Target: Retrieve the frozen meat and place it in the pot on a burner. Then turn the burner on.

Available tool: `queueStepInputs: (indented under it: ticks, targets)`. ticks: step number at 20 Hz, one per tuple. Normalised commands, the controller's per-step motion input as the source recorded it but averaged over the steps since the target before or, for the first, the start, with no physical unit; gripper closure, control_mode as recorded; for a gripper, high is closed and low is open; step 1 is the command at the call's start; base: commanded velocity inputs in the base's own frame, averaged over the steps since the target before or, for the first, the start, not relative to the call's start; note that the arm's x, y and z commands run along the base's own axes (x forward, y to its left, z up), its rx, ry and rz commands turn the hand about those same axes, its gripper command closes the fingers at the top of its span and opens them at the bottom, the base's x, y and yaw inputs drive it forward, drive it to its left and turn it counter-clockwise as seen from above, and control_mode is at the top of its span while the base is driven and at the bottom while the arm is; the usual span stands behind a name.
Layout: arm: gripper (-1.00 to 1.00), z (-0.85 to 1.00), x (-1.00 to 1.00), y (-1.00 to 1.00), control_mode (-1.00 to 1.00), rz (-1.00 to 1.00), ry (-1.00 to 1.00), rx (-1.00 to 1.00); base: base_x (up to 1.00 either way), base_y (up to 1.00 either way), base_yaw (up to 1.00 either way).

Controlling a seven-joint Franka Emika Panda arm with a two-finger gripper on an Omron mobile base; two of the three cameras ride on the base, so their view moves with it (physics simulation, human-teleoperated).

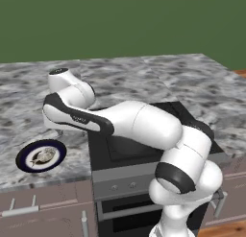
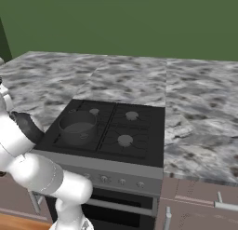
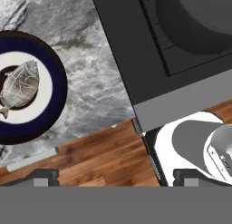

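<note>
counter (image 2: 130, 77): grey marbled stone, running along the green wall and wrapping both sides of the stove.
stove (image 2: 139, 131): black cooktop set into the counter's front edge, four burners under grates, knobs on the grey front panel below.
arm (image 1: 139, 123): reaches out over the stove's left side toward the counter left of it, the hand pointing down.
pot (image 2: 78, 125): low, dark grey, standing on the front left burner (image 2: 69, 131); looks empty; its rim also shows in the hand view.
plate (image 1: 41, 156): white with a dark blue rim, near the counter's front edge, well left of the stove.
frozen meat (image 3: 20, 85): pale grey, mottled, fish-shaped, lying on the middle of the plate, apart from the tool.
tool (image 3: 115, 180): jaws spread fully, holding nothing; fingertips (image 3: 43, 177) stand above the counter's front edge, between plate and stove.
step in hand: reaching for the meat, by my reading.
doing it well: shift the hand sideways until the meat sits between the jaws, turn the wrist so they close across its narrow body, then descend straight and stop short of the plate.
risk: a frozen lump may slip, so grip mid-body, not at the tail.
</note>
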Motion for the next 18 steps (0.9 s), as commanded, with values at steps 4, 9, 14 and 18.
queueStepInputs:
  ticks: [4, 9, 14, 18]
  targets:
    - [-1.0, -0.12, 0.1, 0.32, -1.0, 0.0, 0.04, 0.0, 0.0, 0.0, 0.0]
    - [-1.0, -0.19, 0.31, 0.37, -1.0, 0.0, 0.0, 0.0, 0.0, 0.0, 0.0]
    - [-1.0, -0.16, 0.25, 0.37, -1.0, 0.0, 0.0, 0.0, 0.0, 0.0, 0.0]
    - [-1.0, -0.14, 0.19, 0.34, -1.0, 0.0, 0.0, 0.0, 0.0, 0.0, 0.0]
